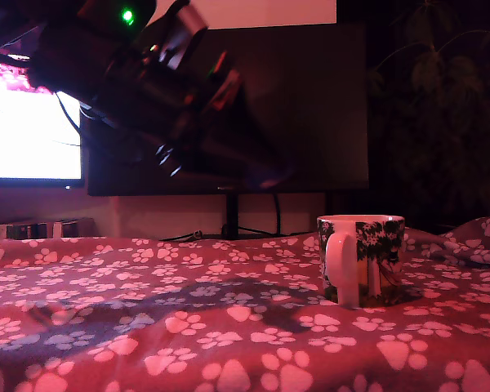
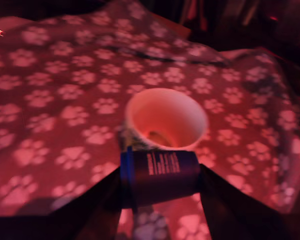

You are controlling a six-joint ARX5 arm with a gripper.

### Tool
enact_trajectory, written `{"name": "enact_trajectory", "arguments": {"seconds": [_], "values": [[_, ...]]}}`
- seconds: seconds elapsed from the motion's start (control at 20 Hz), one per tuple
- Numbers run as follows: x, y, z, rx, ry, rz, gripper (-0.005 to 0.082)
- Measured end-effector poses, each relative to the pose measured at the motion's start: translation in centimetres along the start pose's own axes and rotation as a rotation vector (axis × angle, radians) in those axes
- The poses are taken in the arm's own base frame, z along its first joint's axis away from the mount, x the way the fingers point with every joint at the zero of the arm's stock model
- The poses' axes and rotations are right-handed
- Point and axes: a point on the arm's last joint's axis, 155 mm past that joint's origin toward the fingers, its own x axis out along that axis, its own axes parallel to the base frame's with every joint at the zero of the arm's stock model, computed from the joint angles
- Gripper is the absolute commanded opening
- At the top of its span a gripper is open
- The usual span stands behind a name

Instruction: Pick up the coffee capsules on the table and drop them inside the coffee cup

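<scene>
The dark blue-purple capsule [image 2: 160, 176] lies on its side between the two dark fingers [image 2: 97, 205] of the gripper [image 2: 160, 192], its rim toward one finger and pale print showing on its wall. The fingers press against both ends of it, so the gripper is closed around the capsule and carries it clear of the cloth.

Just past the capsule in the wrist view sits the open mouth of the coffee cup [image 2: 166, 118], white inside and lit pink. Low against its inner wall there is a small tan shape [image 2: 157, 136]; the picture is blurred there, so it may be the tan-beige capsule, but that is not certain. The held capsule appears beside the cup's near rim rather than over the middle of its opening.

In the exterior view the coffee cup [image 1: 362, 259] stands upright on the table [image 1: 188, 327] toward the exterior view's right, its thick white handle facing the camera and dark leafy print around its body. The red cloth with pale paw prints and hearts covers the whole surface and bunches up at the far right edge.

The arm [image 1: 139, 82] fills the upper left of the exterior view, dark and motion-blurred, with a green light [image 1: 128, 15] on it. Behind it stand a dark monitor [image 1: 294, 106] on a stand and a bright screen [image 1: 28, 131] at the exterior view's left.
</scene>
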Motion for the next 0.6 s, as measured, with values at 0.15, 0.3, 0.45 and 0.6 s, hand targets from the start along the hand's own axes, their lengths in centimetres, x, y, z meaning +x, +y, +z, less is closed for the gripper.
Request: {"name": "enact_trajectory", "arguments": {"seconds": [0.15, 0.3, 0.45, 0.6], "values": [[0.4, -1.2, 0.0, 0.015, 0.0, -0.023, 0.0267], [0.5, -1.5, 0.1, 0.032, -0.001, -0.022, 0.0267], [0.6, -1.1, 0.8, 0.047, -0.026, 0.005, 0.0267], [0.6, -0.9, 0.9, 0.051, -0.032, 0.015, 0.0267]]}}
